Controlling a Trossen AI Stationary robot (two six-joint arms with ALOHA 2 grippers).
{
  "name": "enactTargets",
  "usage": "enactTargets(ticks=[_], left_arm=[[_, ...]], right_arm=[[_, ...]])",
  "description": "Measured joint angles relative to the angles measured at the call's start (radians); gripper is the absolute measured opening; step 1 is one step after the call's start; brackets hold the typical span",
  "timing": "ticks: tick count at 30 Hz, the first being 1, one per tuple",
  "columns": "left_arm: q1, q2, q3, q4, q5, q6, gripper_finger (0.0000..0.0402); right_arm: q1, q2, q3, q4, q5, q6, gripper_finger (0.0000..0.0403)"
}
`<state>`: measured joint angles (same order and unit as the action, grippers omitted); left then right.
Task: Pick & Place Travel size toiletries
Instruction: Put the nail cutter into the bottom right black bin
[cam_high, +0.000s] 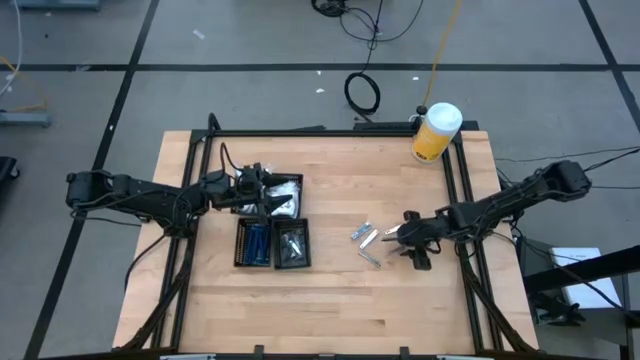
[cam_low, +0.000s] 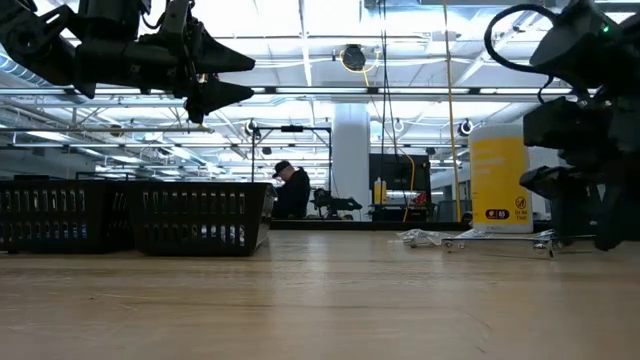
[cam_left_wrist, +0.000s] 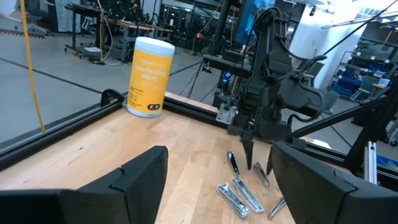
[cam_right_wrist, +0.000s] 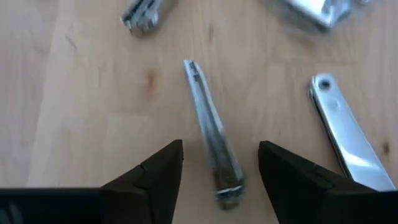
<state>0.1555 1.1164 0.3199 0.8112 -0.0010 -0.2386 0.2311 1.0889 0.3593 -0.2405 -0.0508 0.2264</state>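
The right gripper (cam_high: 402, 233) sits at table level toward 3 o'clock of the wooden table (cam_high: 330, 290), its fingers (cam_right_wrist: 155, 171) spread apart and straddling one silvery nail clipper (cam_right_wrist: 211, 140), which lies flat on the wood between them — no contact with either finger can be confirmed. A second nail clipper (cam_right_wrist: 341, 134) lies just beside it, apart from the first; two more metal pieces show blurred at the far edge of the right wrist view. From overhead, these loose clippers (cam_high: 367, 240) form a small cluster just inboard of the gripper, near the table's centre-right.

The left gripper (cam_high: 262, 190) hangs above the black four-compartment tray (cam_high: 272, 225) at about 9 to 10 o'clock, fingers (cam_left_wrist: 140, 177) wide apart and holding nothing. The tray's compartments contain blue pieces (cam_high: 256, 243), dark-and-silver items (cam_high: 293, 244) and white-clear packets (cam_high: 284, 198).

A yellow canister with a white lid (cam_high: 436, 132) stands upright at about 1 o'clock, by the table's far rail. Its label reads "disinfecting wipes" in the left wrist view — smaller print illegible.

A person (cam_low: 291, 190) is seated in the room beyond the table.
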Motion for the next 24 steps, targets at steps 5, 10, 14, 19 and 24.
enactTargets(ticks=[5,10,14,19,24], left_arm=[[0.0,0.0,0.0,0.0,0.0,0.0,0.0287],[0.0,0.0,0.0,0.001,0.0,0.0,0.0279],[0.0,0.0,0.0,0.001,0.0,0.0,0.0274],[0.0,0.0,0.0,0.001,0.0,-0.001,0.0279],[0.0,0.0,0.0,0.001,0.0,-0.001,0.0288]], right_arm=[[0.0,-0.001,-0.035,0.013,0.013,0.0,0.0171],[-0.001,0.0,-0.039,0.008,0.021,0.0,0.0114],[-0.001,0.001,-0.039,0.0,0.002,0.0,0.0059],[0.0,0.001,-0.04,0.024,-0.008,0.006,0.0031],[0.0,-0.005,-0.045,0.175,-0.005,0.041,0.0031]])
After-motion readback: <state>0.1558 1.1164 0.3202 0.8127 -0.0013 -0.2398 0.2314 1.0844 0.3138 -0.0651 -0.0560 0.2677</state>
